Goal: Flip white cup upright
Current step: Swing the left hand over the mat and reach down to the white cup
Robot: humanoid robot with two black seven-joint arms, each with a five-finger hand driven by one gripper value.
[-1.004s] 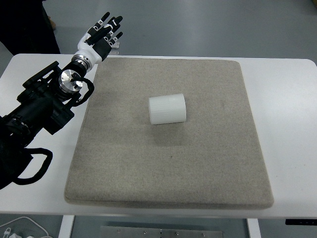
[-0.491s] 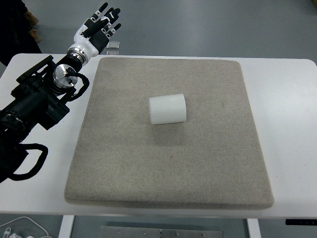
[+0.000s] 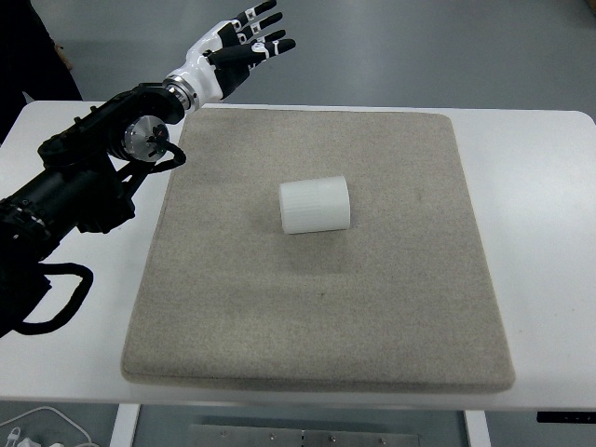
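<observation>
A white cup lies on its side near the middle of a grey felt mat. My left hand hovers beyond the mat's far left corner, well up and left of the cup. Its fingers are spread and hold nothing. The black left arm comes in from the left edge over the white table. No right arm shows.
The mat covers most of a white table. Grey floor lies beyond the far edge. White cables show at the bottom left below the table.
My left hand has swung right and farther away. The cup has not moved.
</observation>
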